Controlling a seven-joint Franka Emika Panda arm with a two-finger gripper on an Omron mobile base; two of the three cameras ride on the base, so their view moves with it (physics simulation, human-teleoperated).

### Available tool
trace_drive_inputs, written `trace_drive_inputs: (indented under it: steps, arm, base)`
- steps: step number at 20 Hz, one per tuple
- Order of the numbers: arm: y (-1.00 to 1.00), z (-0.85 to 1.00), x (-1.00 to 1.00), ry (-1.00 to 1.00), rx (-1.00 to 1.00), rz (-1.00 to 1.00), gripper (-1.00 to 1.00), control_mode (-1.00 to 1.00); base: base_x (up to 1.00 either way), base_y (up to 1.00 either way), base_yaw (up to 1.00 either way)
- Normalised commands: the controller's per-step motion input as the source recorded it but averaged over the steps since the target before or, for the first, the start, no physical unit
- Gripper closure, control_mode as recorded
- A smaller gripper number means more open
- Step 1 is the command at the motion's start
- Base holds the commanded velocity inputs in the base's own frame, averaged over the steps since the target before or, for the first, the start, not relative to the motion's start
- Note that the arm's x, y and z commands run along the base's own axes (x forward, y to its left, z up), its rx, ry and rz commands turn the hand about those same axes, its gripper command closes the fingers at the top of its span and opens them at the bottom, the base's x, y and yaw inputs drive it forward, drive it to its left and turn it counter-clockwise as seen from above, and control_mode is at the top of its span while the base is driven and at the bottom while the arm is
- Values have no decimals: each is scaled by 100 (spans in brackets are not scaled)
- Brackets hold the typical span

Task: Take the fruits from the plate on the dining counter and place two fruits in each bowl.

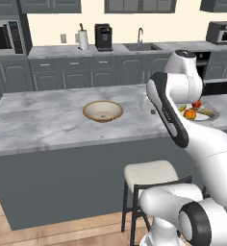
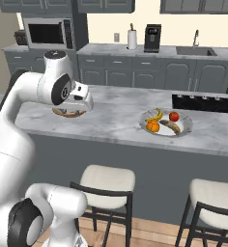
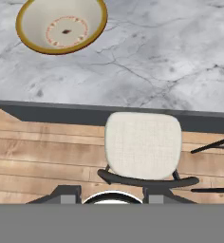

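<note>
On the dining counter (image 1: pixel 48 125) stands a tan bowl (image 1: pixel 103 110) with a pale inside and nothing in it; it also shows as the bowl (image 3: pixel 61 26) in the hand view. The plate (image 2: pixel 183 129) lies further right on the same top and carries an orange (image 2: pixel 153 126), a yellow banana (image 2: pixel 156 116), a red fruit (image 2: pixel 174 116) and a darker long piece (image 2: pixel 170 125). My gripper (image 3: pixel 113 193) hangs open over the counter's front edge, between bowl and plate, with nothing between its fingers. My arm hides part of the plate (image 1: pixel 212 115) in the left base view.
Two cushioned stools (image 2: pixel 107 181) (image 2: pixel 215 193) stand on the wood floor against the counter's near side; one stool (image 3: pixel 142 144) is right below my hand. The wall counter behind holds a sink (image 1: pixel 142 46), a coffee machine (image 1: pixel 104 37) and a paper towel roll (image 1: pixel 83 39).
</note>
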Motion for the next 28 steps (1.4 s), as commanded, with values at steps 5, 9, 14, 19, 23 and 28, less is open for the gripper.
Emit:
trace_drive_inputs:
  steps: [5, 9, 14, 19, 23, 28]
  arm:
    - [-42, -7, 0, 6, 1, 0, -100, -100]
    - [-100, -45, 9, 3, 3, 0, -100, -100]
    - [-100, -34, 33, 4, 0, 0, -100, -100]
    - [-88, -13, 39, 8, 0, -3, -100, -100]
    - [-32, 2, 29, 20, 0, -12, -100, -100]
    - [-59, 1, 64, 17, 4, -6, -100, -100]
  base:
    - [0, 0, 0]
    - [0, 0, 0]
    - [0, 0, 0]
    - [0, 0, 0]
    - [0, 0, 0]
    - [0, 0, 0]
